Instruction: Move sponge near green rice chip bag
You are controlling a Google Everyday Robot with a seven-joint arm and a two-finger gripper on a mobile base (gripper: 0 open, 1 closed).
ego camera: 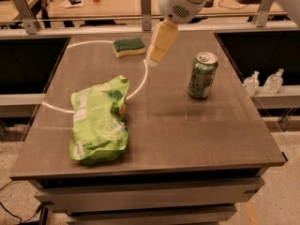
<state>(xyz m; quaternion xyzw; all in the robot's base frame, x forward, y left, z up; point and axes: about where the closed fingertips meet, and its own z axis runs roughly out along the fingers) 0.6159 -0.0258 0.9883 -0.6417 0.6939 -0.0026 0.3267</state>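
Camera view has the tool [153, 61] hanging above the worktop [197, 130], just right of the sponge [129, 47] near the far edge; whether it is released or clenched I cannot tell; the green rice chip bag [98, 121] lies well apart, front left; the step probably calls for centring over the sponge, descending straight and gripping its short sides, clear of the green soda can [202, 75].

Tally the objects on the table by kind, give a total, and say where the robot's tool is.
sponge: 1
green rice chip bag: 1
green soda can: 1
Total: 3
The tool hangs above the table, between sponge and can, nearer the sponge.
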